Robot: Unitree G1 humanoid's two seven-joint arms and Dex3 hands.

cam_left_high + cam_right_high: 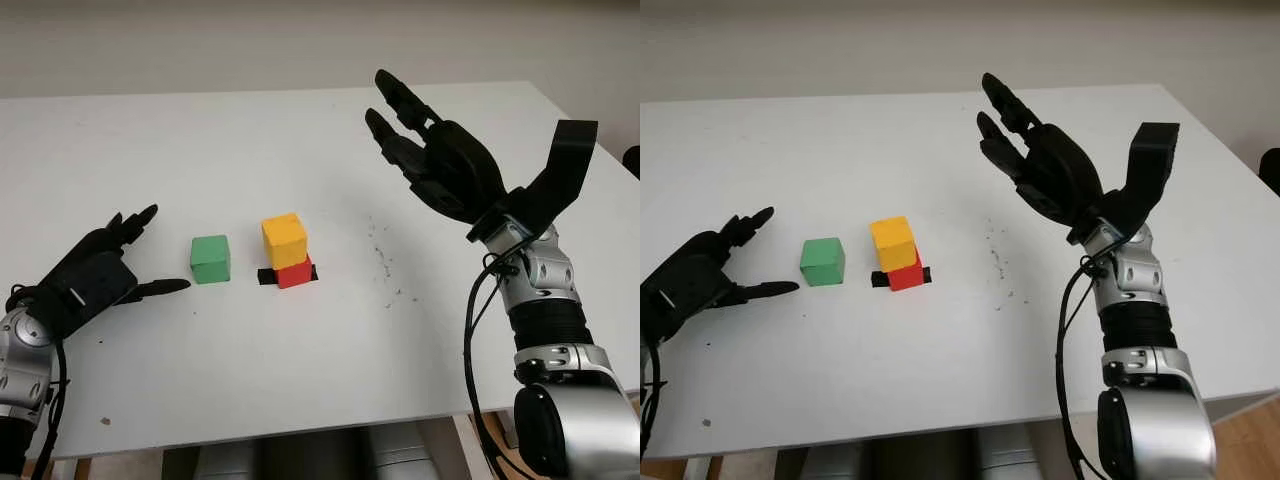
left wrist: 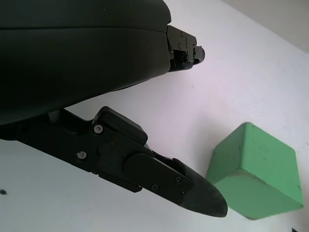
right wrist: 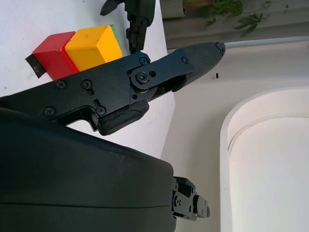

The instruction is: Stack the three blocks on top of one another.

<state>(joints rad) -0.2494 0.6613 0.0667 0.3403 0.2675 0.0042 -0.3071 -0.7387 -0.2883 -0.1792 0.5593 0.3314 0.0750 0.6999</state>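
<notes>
A yellow block sits on top of a red block, which stands on a black tape mark near the table's middle. Just left of that stack, a green block stands alone on the table. My left hand is open at the table's left side, a short gap from the green block, holding nothing. My right hand is open, raised above the table to the right of the stack and empty. The right wrist view looks back at the yellow block and red block.
The white table carries small dark specks right of the stack. Its front edge runs close to me and its right edge lies just beyond my right arm. A pale wall stands behind the table.
</notes>
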